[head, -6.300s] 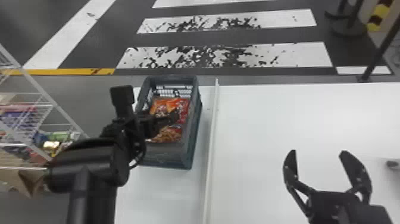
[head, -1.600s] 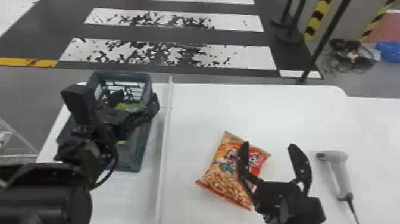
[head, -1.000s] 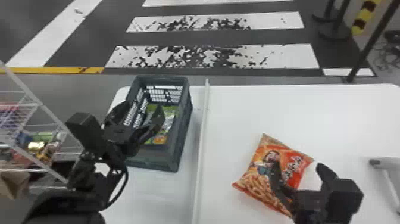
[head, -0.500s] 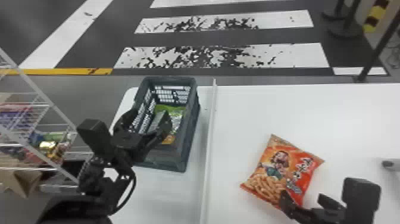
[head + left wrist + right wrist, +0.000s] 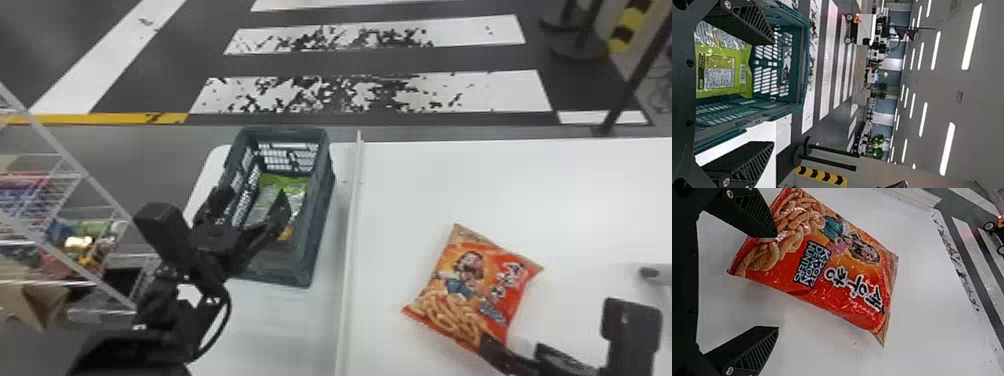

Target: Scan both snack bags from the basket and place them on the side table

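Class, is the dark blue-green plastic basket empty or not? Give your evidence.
Not empty: a green-and-silver snack bag lies inside the dark blue-green plastic basket, within its perforated walls.

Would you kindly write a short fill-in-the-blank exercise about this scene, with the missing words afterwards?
The ____-coloured snack bag lies inside the basket.
The basket is to the robot's ____ of the orange-and-red bag.
The table is coloured ____.
The left end effector and right end effector both have their fingers ____.
Missing words: green; left; white; open.
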